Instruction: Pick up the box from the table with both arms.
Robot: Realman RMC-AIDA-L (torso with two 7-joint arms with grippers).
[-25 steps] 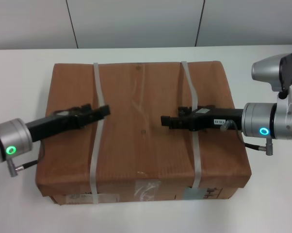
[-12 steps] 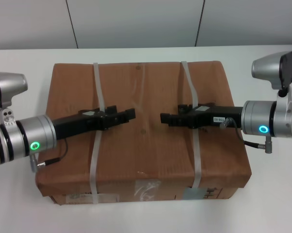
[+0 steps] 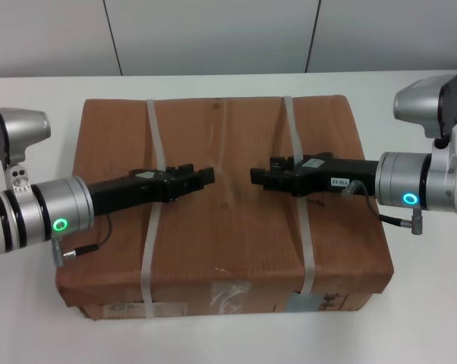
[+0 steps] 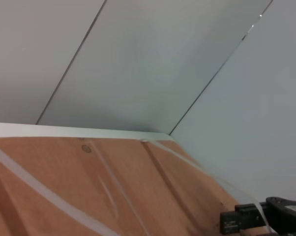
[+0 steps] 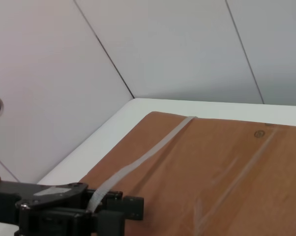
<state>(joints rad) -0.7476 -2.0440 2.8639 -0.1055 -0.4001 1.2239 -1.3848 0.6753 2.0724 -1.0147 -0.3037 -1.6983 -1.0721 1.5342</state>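
The large brown cardboard box [image 3: 228,220] lies on the white table [image 3: 426,303], bound by two white straps [image 3: 149,227] [image 3: 306,243], with labels on its near side. My left gripper [image 3: 204,179] reaches over the box top from the left, past the left strap. My right gripper [image 3: 257,177] reaches in from the right, past the right strap. The two tips face each other a short gap apart near the box's middle. The left wrist view shows the box top [image 4: 89,196] and the right gripper [image 4: 256,219]. The right wrist view shows the box top [image 5: 226,172] and the left gripper [image 5: 113,211].
Grey wall panels [image 3: 213,34] stand behind the table's far edge. The tabletop reaches beyond the box on every side. Both silver forearms with ring lights [image 3: 59,224] [image 3: 409,199], the left green and the right blue, hang over the box's side edges.
My left arm has swung right across the box top, over the left strap toward the middle. My right gripper has shifted only slightly.
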